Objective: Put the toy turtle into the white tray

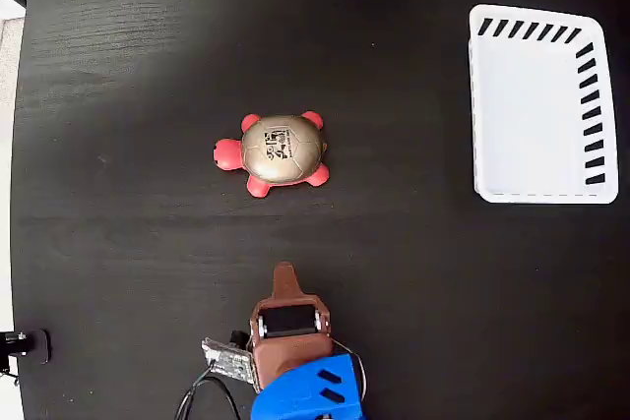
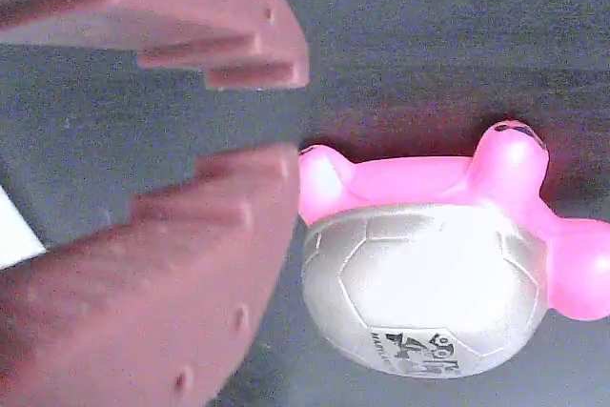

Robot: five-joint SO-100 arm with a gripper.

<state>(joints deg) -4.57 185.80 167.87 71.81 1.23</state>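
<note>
Black wood-grain tabletop [image 1: 128, 243] is seen carrying the toy turtle [image 1: 273, 152], long axis left-right, head leftward, white tray [image 1: 540, 103] far right, gripper [image 2: 276, 116] slightly parted, empty.

Bare black table [image 1: 148, 95] between gripper [image 1: 283, 272] and turtle [image 1: 278, 150]; clear stretch from turtle to tray [image 1: 479, 95], nothing in it
</note>
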